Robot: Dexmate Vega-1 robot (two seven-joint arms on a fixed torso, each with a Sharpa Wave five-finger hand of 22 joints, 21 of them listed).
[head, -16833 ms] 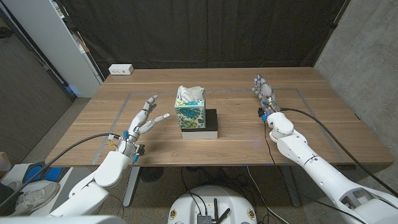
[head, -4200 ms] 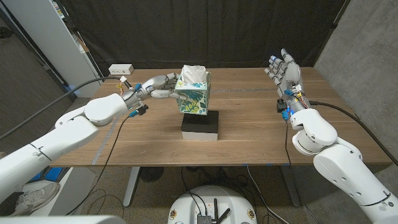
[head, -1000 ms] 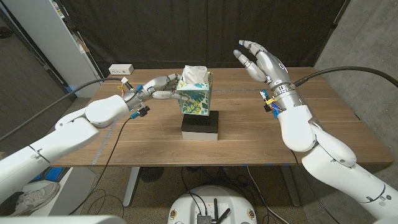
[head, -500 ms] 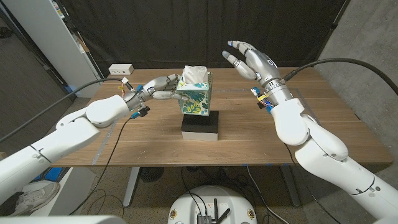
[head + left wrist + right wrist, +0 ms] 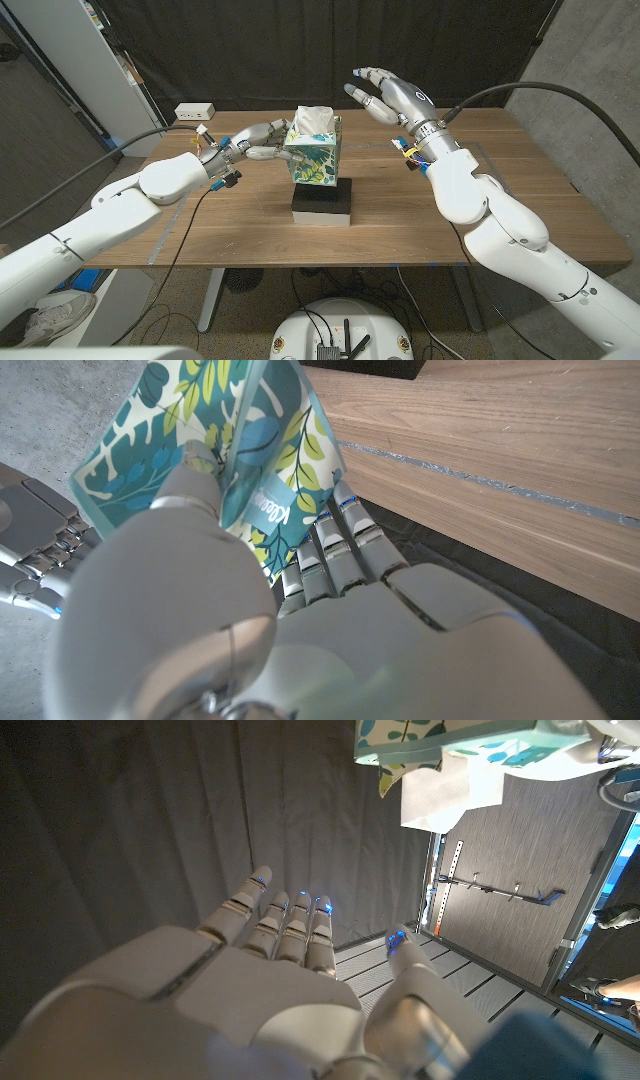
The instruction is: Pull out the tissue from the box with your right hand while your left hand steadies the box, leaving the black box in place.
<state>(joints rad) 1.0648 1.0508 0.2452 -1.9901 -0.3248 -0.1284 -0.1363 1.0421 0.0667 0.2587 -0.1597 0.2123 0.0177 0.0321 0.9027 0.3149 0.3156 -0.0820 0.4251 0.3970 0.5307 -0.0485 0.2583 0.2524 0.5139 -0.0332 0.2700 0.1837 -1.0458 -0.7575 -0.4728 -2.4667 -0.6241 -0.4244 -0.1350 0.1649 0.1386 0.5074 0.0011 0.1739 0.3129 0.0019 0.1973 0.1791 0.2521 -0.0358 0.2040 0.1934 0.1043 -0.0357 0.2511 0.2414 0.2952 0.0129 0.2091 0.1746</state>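
The leaf-patterned tissue box [image 5: 313, 155] hangs in the air above the black box [image 5: 321, 203], tilted a little, with white tissue [image 5: 313, 119] puffing out of its top. My left hand [image 5: 252, 141] grips the tissue box from its left side; in the left wrist view the fingers [image 5: 335, 545] wrap the patterned wall [image 5: 250, 450]. My right hand [image 5: 385, 92] is raised to the right of the tissue, fingers spread, holding nothing and a short way off it. In the right wrist view the tissue [image 5: 450, 790] and the tissue box [image 5: 470, 740] lie beyond my right hand [image 5: 290, 980].
The black box lies alone on the wooden table [image 5: 520, 190], near its middle. A white power strip [image 5: 194, 112] sits at the back left corner. A dark curtain hangs behind the table, and a white cabinet [image 5: 90, 60] stands at the far left.
My right hand has swung left, from over the table's right side toward the tissue. Much earlier the tissue box stood on the black box; my left hand has since lifted it.
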